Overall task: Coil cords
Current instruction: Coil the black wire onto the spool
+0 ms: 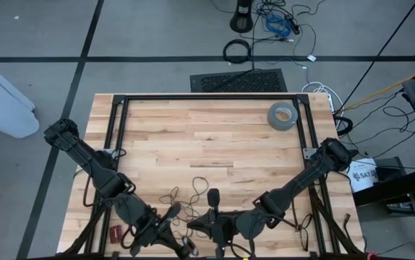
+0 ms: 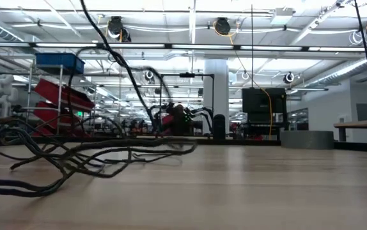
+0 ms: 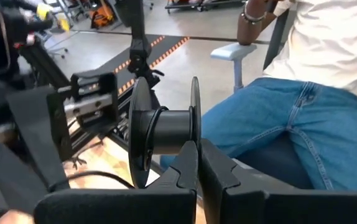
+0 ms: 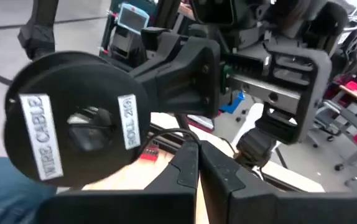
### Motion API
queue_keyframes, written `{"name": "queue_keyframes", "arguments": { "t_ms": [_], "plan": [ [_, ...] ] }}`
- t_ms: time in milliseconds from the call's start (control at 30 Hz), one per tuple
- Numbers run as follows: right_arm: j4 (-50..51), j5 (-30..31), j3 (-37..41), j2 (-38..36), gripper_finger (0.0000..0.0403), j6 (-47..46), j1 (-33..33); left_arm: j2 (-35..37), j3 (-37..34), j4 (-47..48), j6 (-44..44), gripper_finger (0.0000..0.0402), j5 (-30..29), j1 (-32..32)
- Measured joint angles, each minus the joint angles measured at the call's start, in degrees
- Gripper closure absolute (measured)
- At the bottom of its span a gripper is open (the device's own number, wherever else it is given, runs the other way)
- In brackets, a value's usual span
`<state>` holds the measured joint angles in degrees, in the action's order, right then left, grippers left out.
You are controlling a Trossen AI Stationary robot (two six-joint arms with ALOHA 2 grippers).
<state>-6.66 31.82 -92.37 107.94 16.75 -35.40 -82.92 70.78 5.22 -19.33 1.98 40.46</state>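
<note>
The thin black wire point(image 1: 182, 198) sprawls at the surface's point(image 1: 215, 137) near edge, between both closed end effectors, left point(image 1: 173, 211) slightly nearer than right point(image 1: 193, 225).

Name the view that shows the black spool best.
The right wrist view: the spool fills it, flange labels legible. The left wrist view shows it edge-on, hub bare. From above it is hard to pick out; the low view misses it.

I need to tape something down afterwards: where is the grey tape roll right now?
In the high view the grey tape roll lies flat near the table's far right corner, beside the black frame rail, well away from both arms.
</note>
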Motion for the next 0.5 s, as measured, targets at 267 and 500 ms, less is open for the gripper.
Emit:
{"name": "queue_keyframes", "arguments": {
  "t_ms": [267, 500],
  "plan": [
    [1.85, 0.22, -0.82, 0.0, 0.0403, 0.9, -0.48, -1.15, -0.02, 0.15, 1.12, 0.04, -0.07, -1.73],
    [1.71, -0.01, -0.82, 0.0, 0.0403, 2.99, -0.5, -1.76, -0.02, -0.33, 2.57, 0.04, -0.06, -3.18]
  ]
}}
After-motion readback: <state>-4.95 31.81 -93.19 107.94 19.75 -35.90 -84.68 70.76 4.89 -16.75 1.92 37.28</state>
